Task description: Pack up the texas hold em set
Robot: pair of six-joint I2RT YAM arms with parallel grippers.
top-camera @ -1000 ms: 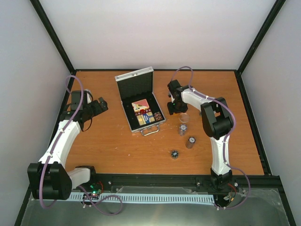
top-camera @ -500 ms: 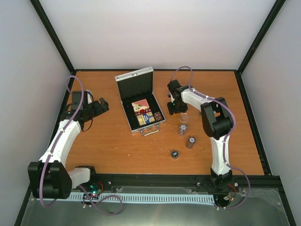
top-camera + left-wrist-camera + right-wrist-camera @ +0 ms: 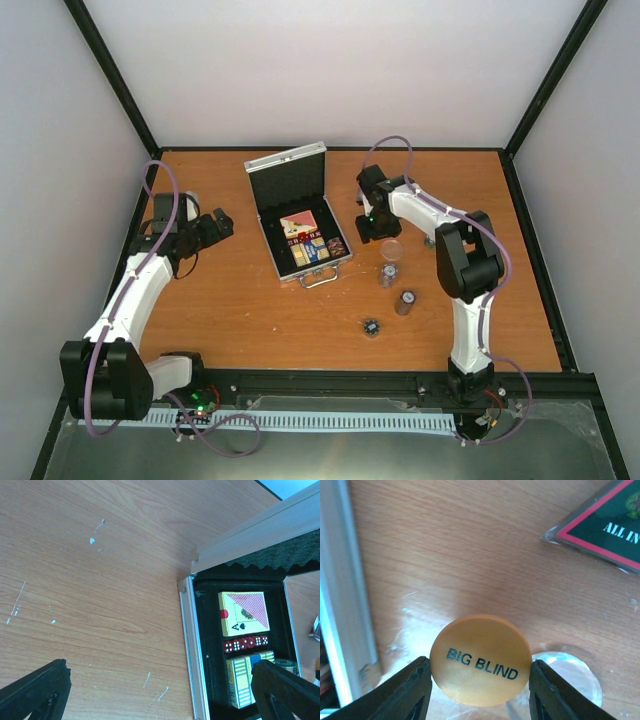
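One piece in hand: the right gripper (image 3: 480, 680) has its fingers clamped across the edges of the orange disc (image 3: 481, 660), with the "BIG BLIND" face toward the wrist camera.

Change over the last second, top view: the right elbow swings out toward 3 o'clock. The wrist barely shifts and stays just beside the case (image 3: 290, 185), at its 3 o'clock. Cannot tell whether the disc is off the table (image 3: 240, 300) or touching it.

Around the orange disc, wrist view:
- clear disc (image 3: 565, 677) lies flat beneath, at 4 o'clock
- button (image 3: 605, 525) at 1 o'clock
- case rail near, at 9 o'clock

Left gripper (image 3: 160, 685): fingers wide apart, nothing between them, at 9 o'clock of the case. It stays practically still.

Case is open with the lid up, cards (image 3: 243, 612) and dice (image 3: 245, 644) inside. Three chip stacks (image 3: 388, 275) sit outside at its 5 o'clock.

Reading: the pick looks secured, and the arm seems to be setting up to carry the disc left into the case. Packing is at an early stage. The stacks, clear disc and button are all out on the table.
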